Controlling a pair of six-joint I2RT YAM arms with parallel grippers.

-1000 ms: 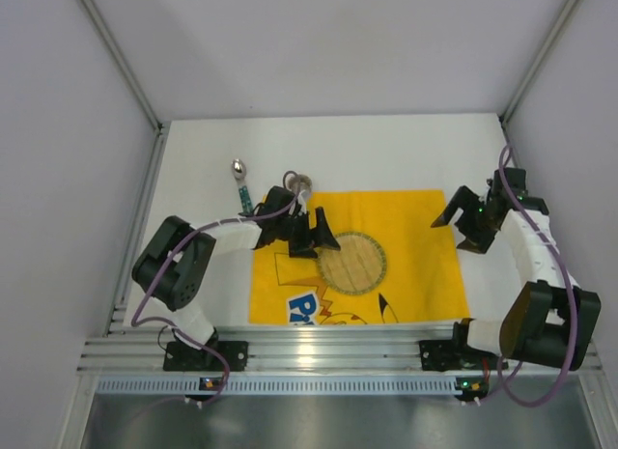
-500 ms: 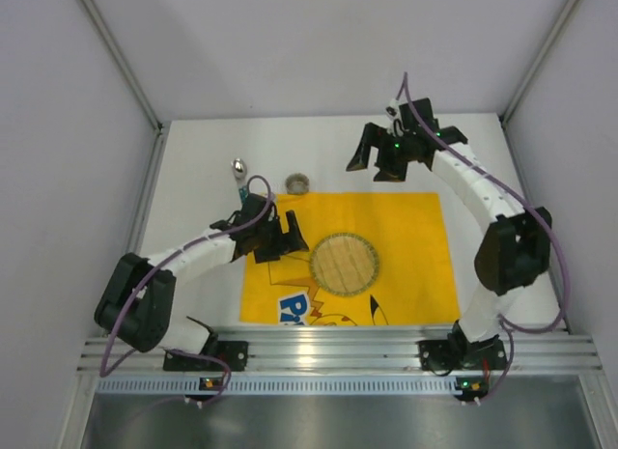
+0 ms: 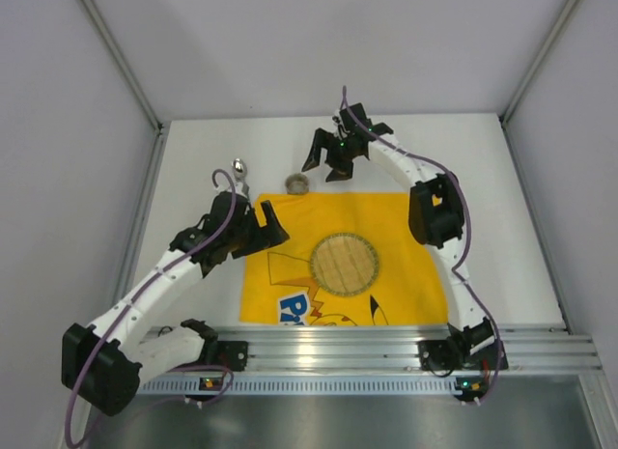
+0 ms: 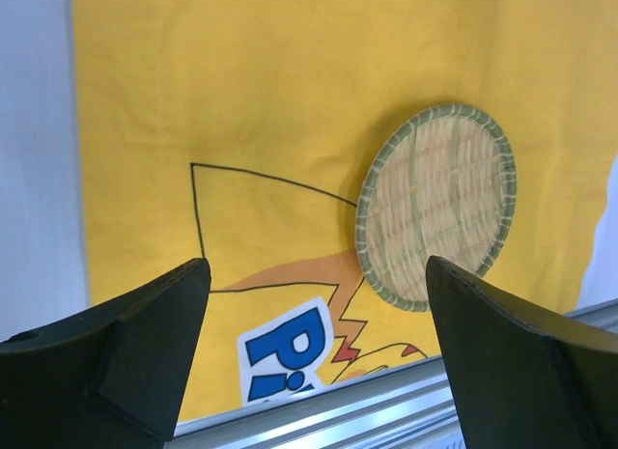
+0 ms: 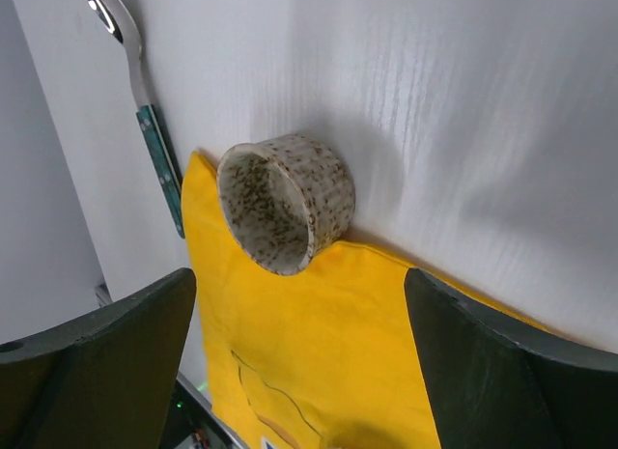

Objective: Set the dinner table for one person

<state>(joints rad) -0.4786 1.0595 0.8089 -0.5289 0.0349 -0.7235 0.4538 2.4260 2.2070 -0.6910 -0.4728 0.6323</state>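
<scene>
White matte dinner table (image 3: 483,159) fills the whole work area, w/ a ribbed alu rail (image 3: 328,348) along the near edge by the arm bases. You've got a yellow cloth (image 3: 406,227) w/ a blue-lettered cartoon print lying flat on the table's centre, near side close to the rail. A round woven plate (image 3: 347,264) w/ a green rim sits on the cloth, roughly mid-cloth.

Speckled cup (image 5: 285,215) stands upright, mouth up, on the white surface at the cloth's far edge, left of centre. It's touching or just beside the cloth; can't tell which. Left of the cup lies a spoon (image 3: 240,176), metal bowl pointing to the far side, green handle pointing back toward the cloth's far-left corner, cup and spoon apart.

Your L gripper (image 3: 261,231) hangs over the cloth's far-left part, jaws spread wide, nothing btwn them. From its wrist cam you see the woven plate beyond the gap, nearer the fingertip on the frame's right.

Your R gripper (image 3: 326,165) is reached across to the far side, over bare table just beyond the cloth and just right of the cup. Jaws also wide apart and empty; its wrist cam shows the cup ahead btwn the two fingers, not touched by either.
</scene>
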